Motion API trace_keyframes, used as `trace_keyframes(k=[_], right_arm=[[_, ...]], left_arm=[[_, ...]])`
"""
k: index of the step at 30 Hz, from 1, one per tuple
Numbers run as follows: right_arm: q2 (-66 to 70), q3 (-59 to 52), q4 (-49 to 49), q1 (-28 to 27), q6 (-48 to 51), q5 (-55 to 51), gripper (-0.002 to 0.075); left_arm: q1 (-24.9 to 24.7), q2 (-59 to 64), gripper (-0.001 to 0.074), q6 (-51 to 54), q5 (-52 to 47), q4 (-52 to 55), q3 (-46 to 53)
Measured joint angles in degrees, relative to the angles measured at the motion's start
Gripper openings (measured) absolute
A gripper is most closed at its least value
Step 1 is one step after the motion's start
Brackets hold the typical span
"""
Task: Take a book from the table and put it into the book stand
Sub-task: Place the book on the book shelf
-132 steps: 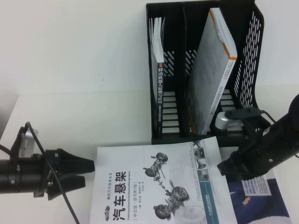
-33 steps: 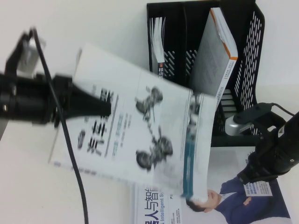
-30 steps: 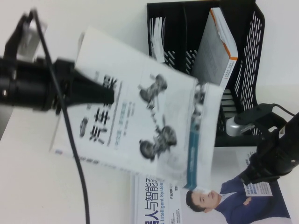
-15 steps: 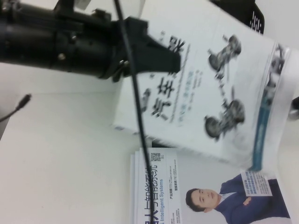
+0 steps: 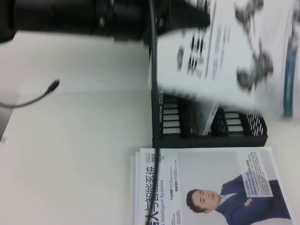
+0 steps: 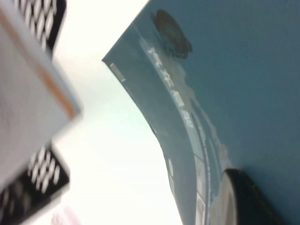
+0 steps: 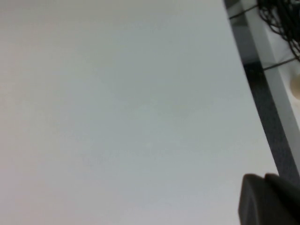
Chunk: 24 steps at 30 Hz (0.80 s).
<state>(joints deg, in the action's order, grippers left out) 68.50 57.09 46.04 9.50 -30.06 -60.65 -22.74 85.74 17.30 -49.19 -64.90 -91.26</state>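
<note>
L claw clamped on book

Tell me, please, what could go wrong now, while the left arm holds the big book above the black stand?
1. The left hand grips the book at one edge only, high above the book stand. The soft cover may sag or slip out.
2. Another book already stands in a slot, so the incoming one might catch on it or on a divider.
The right hand is outside the high view, over a plain white surface, so it probably cannot help.
</note>
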Motion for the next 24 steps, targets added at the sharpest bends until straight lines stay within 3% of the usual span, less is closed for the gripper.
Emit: trace_keyframes(k=[11,24], right_arm=[[-3.8,-0.2,-1.7,-2.1,-1.2,1.9,-0.0001],[-4.0,-0.4,-5.5,-2.1,-1.3,5.0,-0.0001]], left_arm=[[-1.7,12.1,0.0113,-7.6,5.0,0.4,-20.1],[-2.3,17.8,0.0113,-27.7,-0.5,31.0,-23.7]])
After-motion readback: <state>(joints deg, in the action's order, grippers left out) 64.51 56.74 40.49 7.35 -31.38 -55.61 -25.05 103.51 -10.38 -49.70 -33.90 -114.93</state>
